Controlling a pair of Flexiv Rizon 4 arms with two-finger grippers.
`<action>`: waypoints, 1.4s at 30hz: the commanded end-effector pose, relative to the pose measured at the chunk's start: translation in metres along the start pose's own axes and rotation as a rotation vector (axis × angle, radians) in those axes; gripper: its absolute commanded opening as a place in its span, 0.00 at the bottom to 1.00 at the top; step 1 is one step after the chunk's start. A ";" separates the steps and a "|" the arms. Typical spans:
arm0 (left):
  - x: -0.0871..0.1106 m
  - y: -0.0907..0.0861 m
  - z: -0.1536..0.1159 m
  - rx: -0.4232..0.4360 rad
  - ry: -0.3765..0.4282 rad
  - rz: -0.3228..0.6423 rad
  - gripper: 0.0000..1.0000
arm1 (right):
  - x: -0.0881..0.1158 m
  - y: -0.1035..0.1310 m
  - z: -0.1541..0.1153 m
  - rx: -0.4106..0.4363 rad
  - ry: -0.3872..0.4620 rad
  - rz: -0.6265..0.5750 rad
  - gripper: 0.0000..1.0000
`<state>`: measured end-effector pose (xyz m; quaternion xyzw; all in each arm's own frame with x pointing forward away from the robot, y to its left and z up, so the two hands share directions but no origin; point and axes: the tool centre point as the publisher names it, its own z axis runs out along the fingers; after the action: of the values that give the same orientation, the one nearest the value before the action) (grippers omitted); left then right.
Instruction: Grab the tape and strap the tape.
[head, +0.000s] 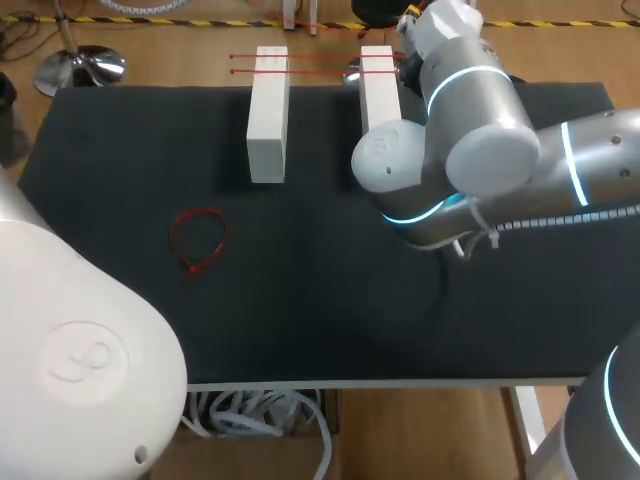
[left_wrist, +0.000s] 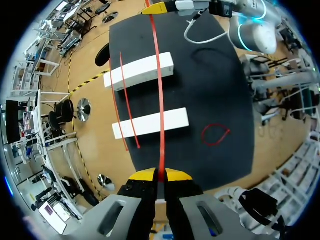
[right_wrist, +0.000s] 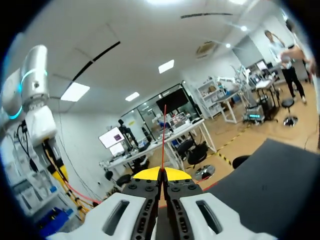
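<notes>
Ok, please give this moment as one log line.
left gripper: shut on red tape | right gripper: shut on red tape | looped tie: on table

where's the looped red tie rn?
Head view: the looped tie lies flat on the table, left of centre, in front of the left white block and apart from it.

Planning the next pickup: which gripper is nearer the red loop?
Left. The left gripper is well above table height, off to one side of the red loop; the right gripper, also gripping the red strap, is beyond both white blocks.
</notes>
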<state>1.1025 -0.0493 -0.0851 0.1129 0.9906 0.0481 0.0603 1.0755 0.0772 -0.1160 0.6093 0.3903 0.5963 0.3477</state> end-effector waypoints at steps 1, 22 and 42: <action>0.000 -0.001 -0.001 -0.004 0.003 -0.001 0.00 | 0.001 0.002 0.001 -0.029 0.026 -0.270 0.00; 0.000 -0.001 -0.001 -0.004 0.003 -0.001 0.00 | 0.013 0.000 0.014 -0.047 0.096 -0.830 0.00; 0.000 -0.001 -0.001 -0.004 0.003 -0.001 0.00 | 0.019 0.001 0.012 -0.043 0.097 -0.667 0.00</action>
<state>1.1025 -0.0496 -0.0851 0.1130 0.9906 0.0480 0.0603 1.0874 0.0945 -0.1089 0.4109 0.5698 0.4870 0.5190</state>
